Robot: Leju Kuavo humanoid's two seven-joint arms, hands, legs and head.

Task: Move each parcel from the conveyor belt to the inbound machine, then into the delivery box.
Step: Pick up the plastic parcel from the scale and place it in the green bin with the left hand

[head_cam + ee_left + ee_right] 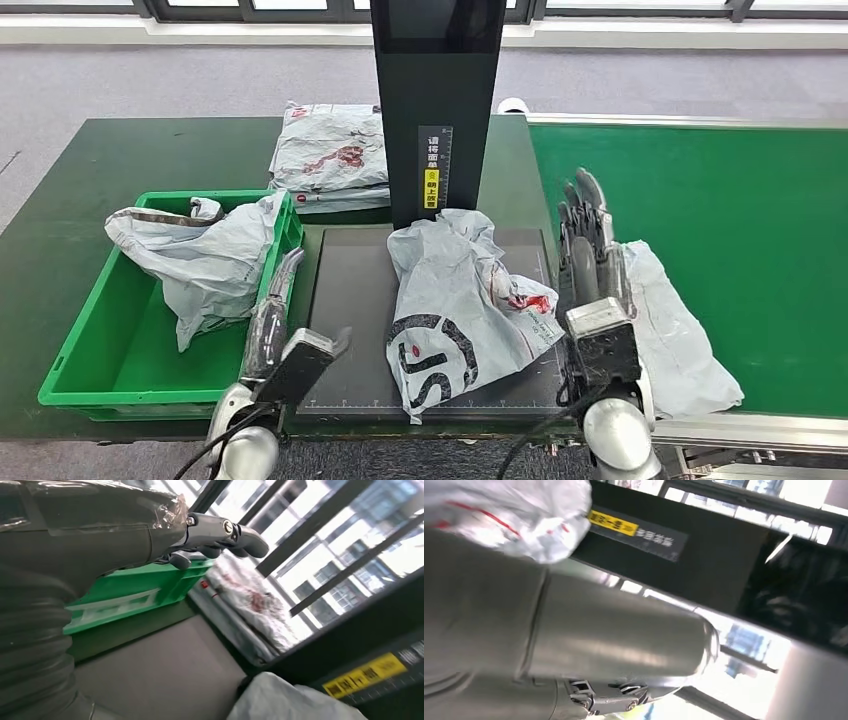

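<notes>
A crumpled grey parcel (pixel 460 310) lies on the dark platform (pixel 345 290) of the inbound machine, in front of its black column (pixel 437 100). My left hand (pixel 272 315) hovers over the platform's left edge, beside the green delivery box (pixel 100 350), fingers stretched forward and holding nothing. A second grey parcel (pixel 200 255) rests in that box, draped over its rim. My right hand (pixel 585 235) stands at the conveyor's left edge, fingers extended, right beside a third parcel (pixel 670 330) on the green belt (pixel 730 200). The left wrist view shows my left hand (pixel 215 532) empty above the box (pixel 135 585).
A stack of grey parcels (pixel 330 150) lies on the green table behind the box, left of the column. The same stack (pixel 250 605) appears in the left wrist view. Beyond the table are grey carpet and windows.
</notes>
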